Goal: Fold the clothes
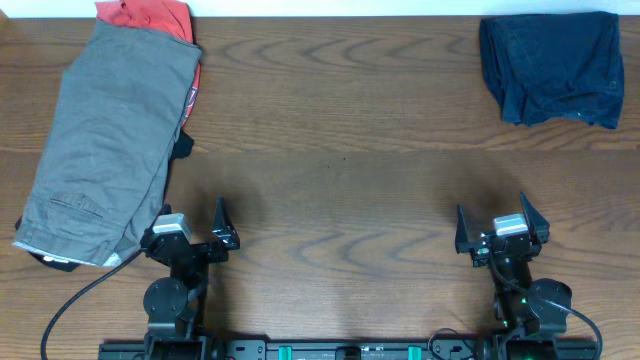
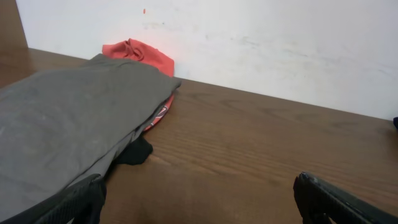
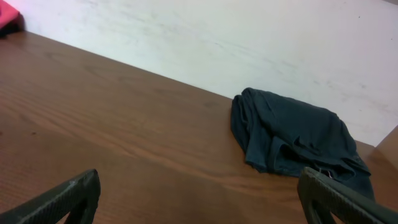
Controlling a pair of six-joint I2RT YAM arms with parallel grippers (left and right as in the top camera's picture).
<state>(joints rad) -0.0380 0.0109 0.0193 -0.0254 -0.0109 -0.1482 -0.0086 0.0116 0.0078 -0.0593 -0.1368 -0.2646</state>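
Grey-khaki shorts [image 1: 105,140] lie flat at the far left on top of a red-orange garment [image 1: 150,15] and a dark navy one [image 1: 182,148]. They also show in the left wrist view, the shorts [image 2: 62,124] over the red-orange garment [image 2: 146,56]. Dark blue denim shorts [image 1: 552,68] lie crumpled at the back right and show in the right wrist view [image 3: 292,134]. My left gripper [image 1: 195,232] is open and empty just right of the grey shorts' near end. My right gripper [image 1: 503,228] is open and empty, well in front of the denim shorts.
The wooden table [image 1: 340,150] meets a white wall [image 2: 249,43] at the back. A black cable [image 1: 70,300] runs from the left gripper's wrist along the front left.
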